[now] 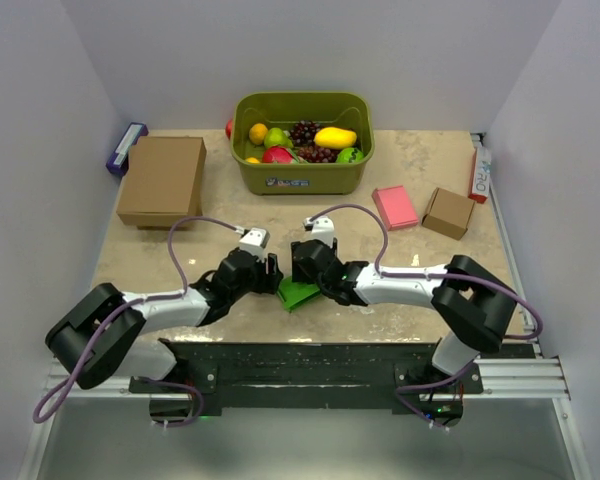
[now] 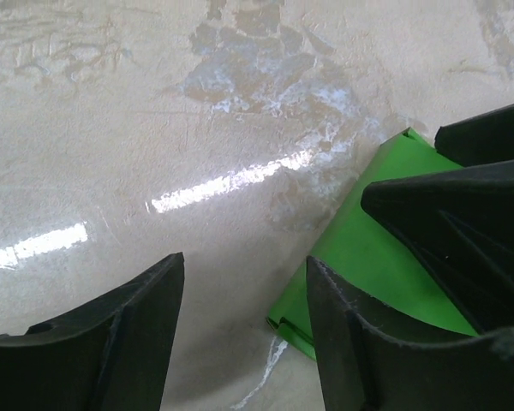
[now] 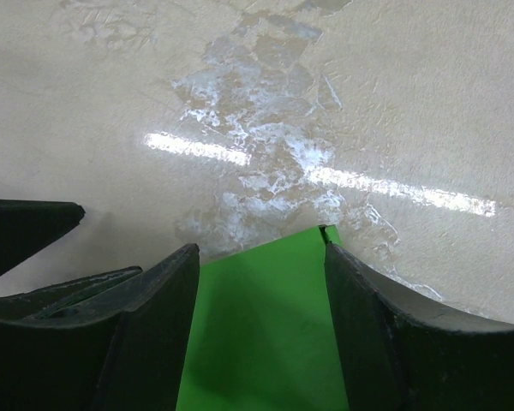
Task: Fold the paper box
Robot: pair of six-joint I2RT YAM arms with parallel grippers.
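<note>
**Green box lying flat between two open grippers**

The box [image 1: 298,295] is found flat on the table [image 1: 410,250], near the 6 o'clock edge in the top view, at the centre between the two arms. Most of it is hidden there, and one corner is pointed toward 6 o'clock.

In the left wrist view its long axis is seen running from 7 toward 1 o'clock. The left gripper [image 2: 244,265] is held apart over bare table, with the box just beside its right-hand finger.

The right gripper [image 3: 257,257] is also spread, and the box is framed between its fingers, pointing toward 12 o'clock. Contact with its edges cannot be made out.
</note>
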